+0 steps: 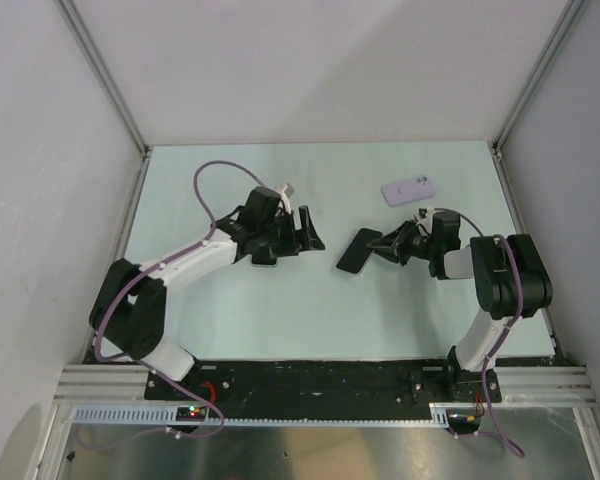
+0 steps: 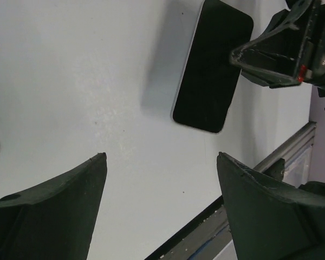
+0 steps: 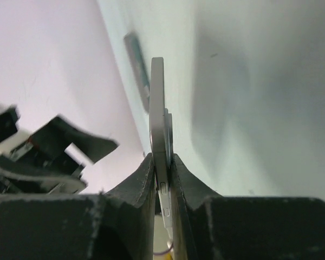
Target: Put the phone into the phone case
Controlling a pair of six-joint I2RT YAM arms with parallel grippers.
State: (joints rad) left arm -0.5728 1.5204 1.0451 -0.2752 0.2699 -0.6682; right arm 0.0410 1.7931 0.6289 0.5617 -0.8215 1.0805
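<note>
The right end effector (image 3: 161, 160) is clamped on the phone (image 3: 158, 124). Its wrist view shows this best: the phone stands edge-on between the two dark fingers (image 3: 138, 184), pinched at one end, with its slim pale side and small buttons facing the lens. The top view shows only the black phone (image 1: 360, 250) reaching out at 8 o'clock from the right end effector (image 1: 385, 245). The left wrist view gives the phone's dark face (image 2: 211, 70) with a soft shadow on the tabletop beside it, so it appears to be raised.

The left end effector (image 2: 161, 157) is spread wide with nothing between its fingers. In the top view it (image 1: 312, 232) sits at 9 o'clock of the phone, near it but apart from it.

The phone case (image 1: 410, 190) shows plainly only from above. It is pale, lies flat at 1 o'clock of the right end effector and is clear of it. Its small dark marks are too small to read.

The tabletop (image 1: 280, 320) is pale green. It lies bare at 6 o'clock of the phone towards the arm bases and at 12 o'clock towards the back wall (image 1: 320, 70). The case lies nearer the tabletop's right edge, where a metal post (image 1: 525, 100) rises at the back corner.
</note>
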